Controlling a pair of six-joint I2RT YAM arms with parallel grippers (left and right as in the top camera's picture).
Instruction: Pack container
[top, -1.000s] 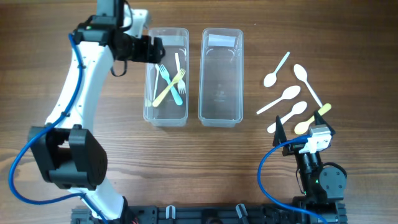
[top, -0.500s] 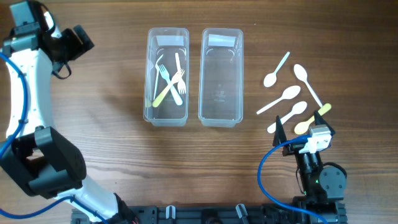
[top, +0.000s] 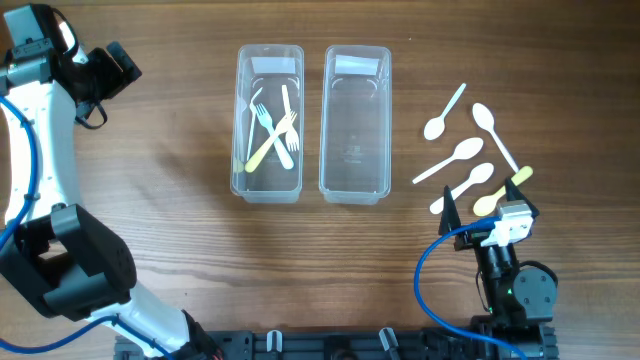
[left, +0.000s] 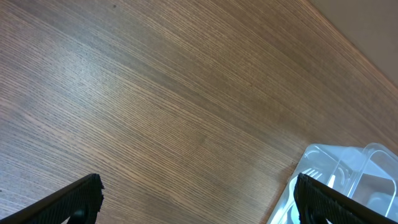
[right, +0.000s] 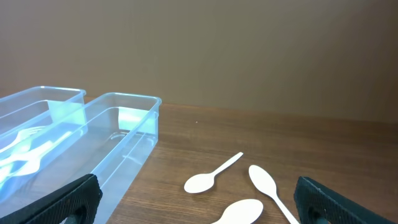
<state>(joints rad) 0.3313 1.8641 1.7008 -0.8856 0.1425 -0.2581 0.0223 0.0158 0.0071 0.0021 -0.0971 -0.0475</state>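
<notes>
Two clear plastic containers stand side by side. The left container (top: 269, 178) holds several plastic forks (top: 272, 128); it also shows in the left wrist view (left: 348, 180). The right container (top: 354, 180) is empty and shows in the right wrist view (right: 118, 143). Several white spoons (top: 460, 153) and one yellow spoon (top: 500, 190) lie on the table to the right. My left gripper (top: 118, 66) is open and empty at the far left, away from the containers. My right gripper (top: 490, 205) is open and empty, at the near right beside the spoons.
The wooden table (top: 180, 230) carries nothing else. The arm bases and a black rail (top: 330, 345) sit along the near edge. A blue cable (top: 430, 290) loops beside the right arm.
My left arm has swung from above the left container out to the far left of the table. The forks stay in the container. The right arm has not moved.
</notes>
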